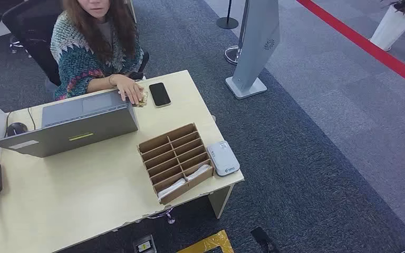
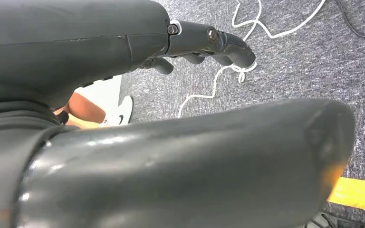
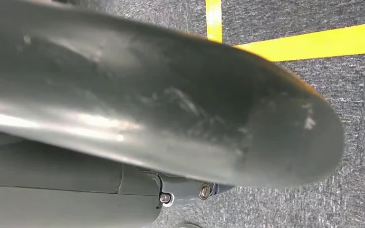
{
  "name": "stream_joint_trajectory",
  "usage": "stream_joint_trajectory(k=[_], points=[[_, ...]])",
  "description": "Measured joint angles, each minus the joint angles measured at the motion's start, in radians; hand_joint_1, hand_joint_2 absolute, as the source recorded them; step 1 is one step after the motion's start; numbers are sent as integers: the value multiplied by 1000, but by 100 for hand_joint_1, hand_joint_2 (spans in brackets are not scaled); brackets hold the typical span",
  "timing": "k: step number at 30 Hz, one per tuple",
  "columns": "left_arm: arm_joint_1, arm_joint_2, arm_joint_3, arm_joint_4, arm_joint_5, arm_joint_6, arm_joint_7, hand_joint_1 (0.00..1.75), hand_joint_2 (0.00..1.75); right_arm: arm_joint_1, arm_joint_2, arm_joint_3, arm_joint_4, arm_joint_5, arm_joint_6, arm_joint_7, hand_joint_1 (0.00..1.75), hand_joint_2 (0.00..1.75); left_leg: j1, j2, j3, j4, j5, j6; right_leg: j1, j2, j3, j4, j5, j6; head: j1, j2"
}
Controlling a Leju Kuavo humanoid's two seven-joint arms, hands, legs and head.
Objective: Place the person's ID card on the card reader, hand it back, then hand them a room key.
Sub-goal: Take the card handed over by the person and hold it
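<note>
White card reader [image 1: 223,157] beside one brown divided box [image 1: 175,159].

No text can be read; the card reader [image 1: 223,157] at the desk's [image 1: 84,200] right edge bears a small blue logo with tiny print, too small to make out

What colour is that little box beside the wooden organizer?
White card reader, with a small blue logo; head view shows it best.

left hand [image 2: 180,95] empty, white cord [image 2: 204,90] on carpet [image 2: 304,61]
</note>
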Motion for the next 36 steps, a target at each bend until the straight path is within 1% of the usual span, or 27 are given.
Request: stream_joint_trajectory(k=[35,36], points=[[-1,0,-8,0,0,-2,-14,0,0,5,0,-50,2,-12,-2,7,0,0,0,0,0,0,0,0,0,0,0,0,0,0,0,0],[-1,0,-8,0,0,-2,-14,0,0,5,0,-52,2,-11,-2,8,0,44,0,0,0,0,0,0,0,0,0,0,0,0,0,0]])
